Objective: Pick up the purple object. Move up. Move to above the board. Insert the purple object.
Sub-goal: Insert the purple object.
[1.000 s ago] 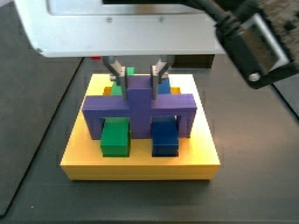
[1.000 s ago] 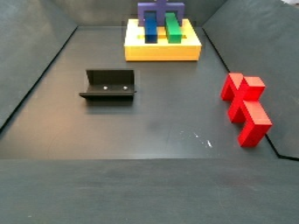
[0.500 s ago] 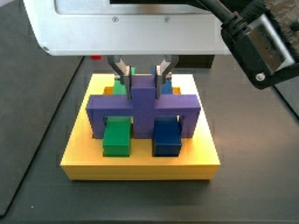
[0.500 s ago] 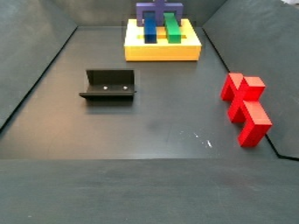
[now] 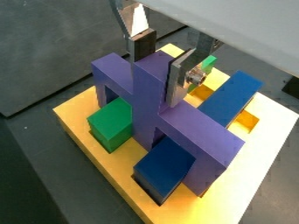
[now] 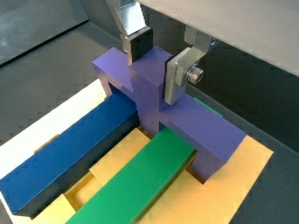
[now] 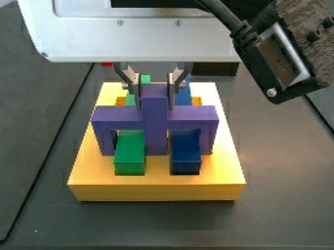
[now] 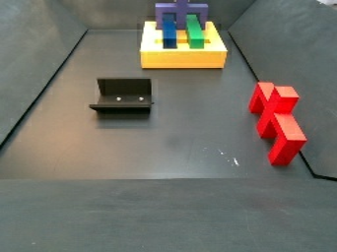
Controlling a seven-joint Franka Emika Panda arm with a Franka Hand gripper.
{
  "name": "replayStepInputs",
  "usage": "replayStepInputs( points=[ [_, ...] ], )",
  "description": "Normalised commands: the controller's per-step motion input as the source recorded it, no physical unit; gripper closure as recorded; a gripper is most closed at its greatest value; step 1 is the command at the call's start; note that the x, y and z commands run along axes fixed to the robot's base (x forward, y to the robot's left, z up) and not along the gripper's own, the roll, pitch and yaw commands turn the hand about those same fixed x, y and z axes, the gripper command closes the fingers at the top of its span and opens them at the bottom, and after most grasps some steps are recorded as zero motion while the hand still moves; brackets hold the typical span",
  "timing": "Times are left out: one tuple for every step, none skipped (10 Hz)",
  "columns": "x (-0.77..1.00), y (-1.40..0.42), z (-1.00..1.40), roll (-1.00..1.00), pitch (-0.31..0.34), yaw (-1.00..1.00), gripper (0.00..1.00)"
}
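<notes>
The purple object (image 7: 156,117) sits on the yellow board (image 7: 156,186), its crossbar straddling the long green bar (image 7: 128,153) and the long blue bar (image 7: 185,154), its legs down in the board. My gripper (image 7: 154,86) stands directly over it. Both wrist views show the flat silver fingers on either side of the raised central stub (image 5: 149,83), pads against it, so the gripper (image 5: 160,74) is shut on the purple object (image 6: 146,92). In a side view the board (image 8: 184,59) lies at the far end of the floor with the purple object (image 8: 178,12) on top.
The dark fixture (image 8: 122,96) stands on the floor left of centre. A red block (image 8: 275,120) lies near the right wall. A black wrist camera housing (image 7: 280,54) hangs to the right above the board. Dark walls ring the floor.
The gripper and the purple object nudged slightly sideways half a second ago and are back where they were. The board stayed still; the bars shifted slightly.
</notes>
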Motion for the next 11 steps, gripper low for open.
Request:
replayStepInputs(
  points=[
    [0.19,-0.08,0.0,0.39,0.15,0.0,1.0],
    [0.13,-0.11,0.21,0.38,0.149,0.0,1.0],
    [0.05,-0.09,0.01,0.4,0.121,0.02,1.0],
    [0.01,-0.05,0.0,0.38,0.079,0.02,1.0],
    [0.0,-0.03,-0.16,0.33,0.046,0.01,1.0],
    [0.0,-0.03,-0.41,0.25,0.0,0.03,1.0],
    [0.03,-0.09,-0.54,0.09,-0.026,0.04,1.0],
    [0.2,-0.17,-0.5,0.0,-0.027,0.05,1.0],
    [0.11,-0.18,-0.18,-0.03,-0.003,0.05,1.0],
    [0.07,-0.14,-0.06,-0.06,-0.011,0.03,1.0],
    [0.07,-0.07,-0.16,-0.03,-0.006,0.02,1.0]
  ],
)
